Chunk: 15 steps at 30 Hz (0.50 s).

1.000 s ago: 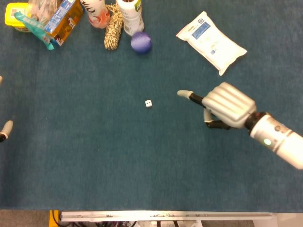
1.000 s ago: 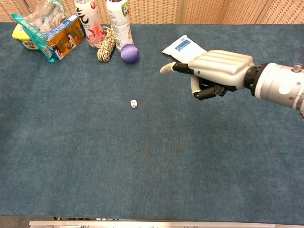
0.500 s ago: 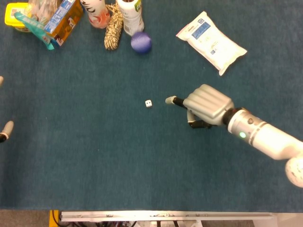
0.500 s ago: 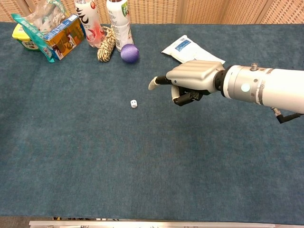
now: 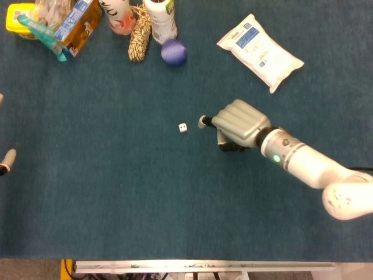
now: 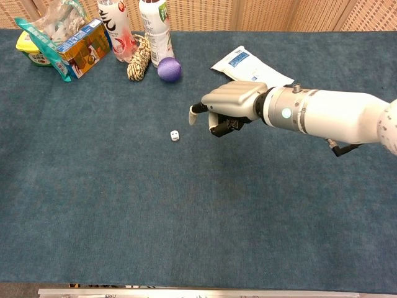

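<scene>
Right hand [image 5: 236,123] low over the blue table [image 5: 116,198], fingers curled under the palm with one finger reaching toward the white die [image 5: 183,127], bent downward at its tip. Nothing in the hand. Fingertip [image 5: 202,121] is just beside the die, a small gap between them, not touching. In the chest view the same hand [image 6: 226,105] sits right of and slightly above the die [image 6: 175,135], outstretched fingertip [image 6: 192,116] tipped downward.

Die lies alone near the middle of the table, dots visible on its top face, count too small to read.

Left hand [image 5: 6,160] only a sliver at the left edge of the head view, well apart from the die; can't tell how its fingers lie.

Far edge of table: purple ball [image 5: 173,52], just beside a coil of twine [image 5: 139,36] and a white bottle [image 5: 161,18]. Left of those a bottle with red print [image 5: 118,16], an orange and blue carton [image 5: 78,24], a clear snack bag [image 5: 46,23], a yellow tub [image 5: 18,16]. White and blue wipes pack [image 5: 260,51] lies flat behind the right hand, well apart from it.
</scene>
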Each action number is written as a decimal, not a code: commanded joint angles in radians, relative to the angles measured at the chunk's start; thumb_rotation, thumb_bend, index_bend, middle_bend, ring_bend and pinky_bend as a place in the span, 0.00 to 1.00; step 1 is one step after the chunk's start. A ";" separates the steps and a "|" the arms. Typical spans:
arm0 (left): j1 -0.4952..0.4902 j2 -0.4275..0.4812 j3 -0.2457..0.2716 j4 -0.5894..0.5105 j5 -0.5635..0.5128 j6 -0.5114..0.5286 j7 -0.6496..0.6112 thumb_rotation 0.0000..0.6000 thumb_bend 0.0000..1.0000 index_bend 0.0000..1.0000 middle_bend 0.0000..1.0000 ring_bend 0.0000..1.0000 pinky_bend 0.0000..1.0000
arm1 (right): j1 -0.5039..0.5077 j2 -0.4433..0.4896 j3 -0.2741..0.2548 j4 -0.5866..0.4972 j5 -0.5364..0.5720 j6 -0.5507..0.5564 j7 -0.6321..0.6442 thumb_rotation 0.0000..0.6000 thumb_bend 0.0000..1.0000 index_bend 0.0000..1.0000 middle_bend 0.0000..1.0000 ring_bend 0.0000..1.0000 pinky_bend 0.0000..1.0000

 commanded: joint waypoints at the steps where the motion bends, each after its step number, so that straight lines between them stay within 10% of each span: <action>1: -0.001 0.000 -0.001 0.000 0.001 0.000 0.000 1.00 0.26 0.02 0.10 0.05 0.05 | 0.031 -0.033 -0.001 0.036 0.033 0.001 -0.002 0.52 0.99 0.25 1.00 1.00 1.00; 15: 0.010 0.003 0.001 0.006 -0.001 0.014 -0.011 1.00 0.26 0.02 0.10 0.05 0.05 | 0.145 -0.193 0.004 0.239 0.146 -0.039 0.020 0.52 0.99 0.25 1.00 1.00 1.00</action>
